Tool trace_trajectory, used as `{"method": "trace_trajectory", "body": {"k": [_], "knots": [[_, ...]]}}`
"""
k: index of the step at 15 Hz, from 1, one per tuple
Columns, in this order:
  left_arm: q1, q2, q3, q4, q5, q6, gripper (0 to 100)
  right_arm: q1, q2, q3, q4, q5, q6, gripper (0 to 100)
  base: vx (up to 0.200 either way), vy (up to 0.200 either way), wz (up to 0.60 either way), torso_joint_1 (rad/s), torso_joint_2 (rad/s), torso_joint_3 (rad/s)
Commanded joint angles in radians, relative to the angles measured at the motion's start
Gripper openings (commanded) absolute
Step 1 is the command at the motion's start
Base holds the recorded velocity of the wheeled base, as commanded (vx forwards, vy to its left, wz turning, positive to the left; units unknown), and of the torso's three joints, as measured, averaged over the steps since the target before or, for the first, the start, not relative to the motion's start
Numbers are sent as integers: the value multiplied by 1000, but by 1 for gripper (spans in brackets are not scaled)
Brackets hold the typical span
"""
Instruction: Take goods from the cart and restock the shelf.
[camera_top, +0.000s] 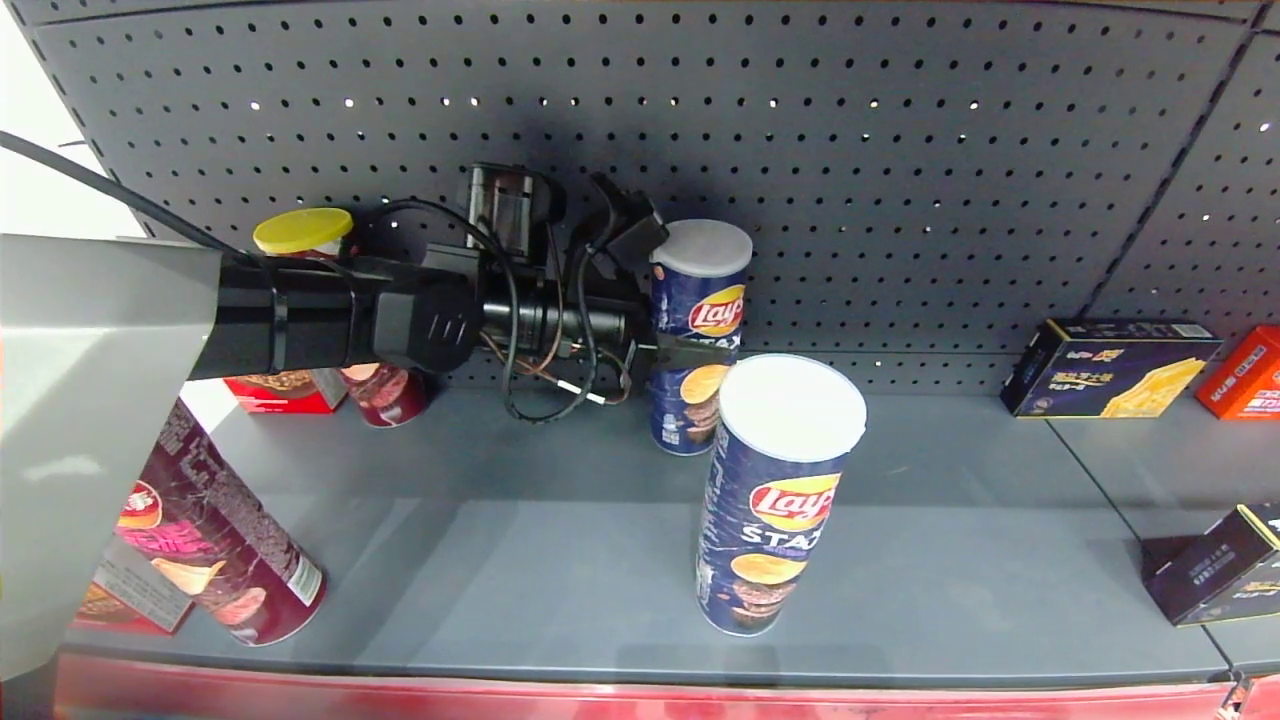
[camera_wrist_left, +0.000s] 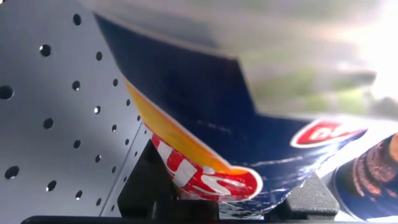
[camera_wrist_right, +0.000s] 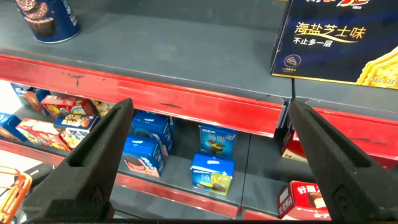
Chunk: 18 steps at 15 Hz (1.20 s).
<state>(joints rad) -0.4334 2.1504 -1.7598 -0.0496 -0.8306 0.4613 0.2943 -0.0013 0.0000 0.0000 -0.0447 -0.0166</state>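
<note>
The left end effector (camera_top: 684, 352) was closed on a blue chip can (camera_top: 702, 290) standing at the back of the shelf (camera_top: 520, 540). It should let go gently and retreat sideways, away from the front can (camera_top: 775, 500). The right end effector (camera_wrist_right: 211, 106) was wide open, empty.

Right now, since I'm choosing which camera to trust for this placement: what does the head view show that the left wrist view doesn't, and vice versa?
Head view only: the whole of the front blue can standing upright nearer the shelf edge, a yellow-lidded can and a maroon can on the left, boxes on the right. Left wrist view only: the claw's fingers close up beside the label. Both: the left claw shut on the rear blue can, before the pegboard back.
</note>
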Motion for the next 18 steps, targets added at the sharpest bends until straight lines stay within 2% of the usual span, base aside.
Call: {"method": "trace_trajectory", "body": {"k": [1,4,5,8,10,11,12,13,15,16,18], "knots": [[-2,14,3,-1,1,5,0,0,1,0,0,0,0,100,0,0,0,0,0,0],[-7,16,11,-13,1,5,0,0,1,0,0,0,0,100,0,0,0,0,0,0],[-7,17,11,-19,2,14,100,0,1,0,0,0,0,100,0,0,0,0,0,0],[-7,11,11,-21,5,16,100,0,1,0,0,0,0,100,0,0,0,0,0,0],[2,-52,52,-23,5,20,100,0,1,0,0,0,0,100,0,0,0,0,0,0],[4,-83,92,-30,5,27,100,0,1,0,0,0,0,100,0,0,0,0,0,0],[13,-123,154,-61,7,46,100,0,1,0,0,0,0,100,0,0,0,0,0,0],[15,-150,223,-108,8,53,100,0,1,0,0,0,0,100,0,0,0,0,0,0],[19,-187,315,-177,15,51,100,0,1,0,0,0,0,100,0,0,0,0,0,0],[18,-224,391,-228,74,51,100,0,1,0,0,0,0,100,0,0,0,0,0,0],[16,-250,447,-280,179,48,100,0,1,0,0,0,0,100,0,0,0,0,0,0]]}}
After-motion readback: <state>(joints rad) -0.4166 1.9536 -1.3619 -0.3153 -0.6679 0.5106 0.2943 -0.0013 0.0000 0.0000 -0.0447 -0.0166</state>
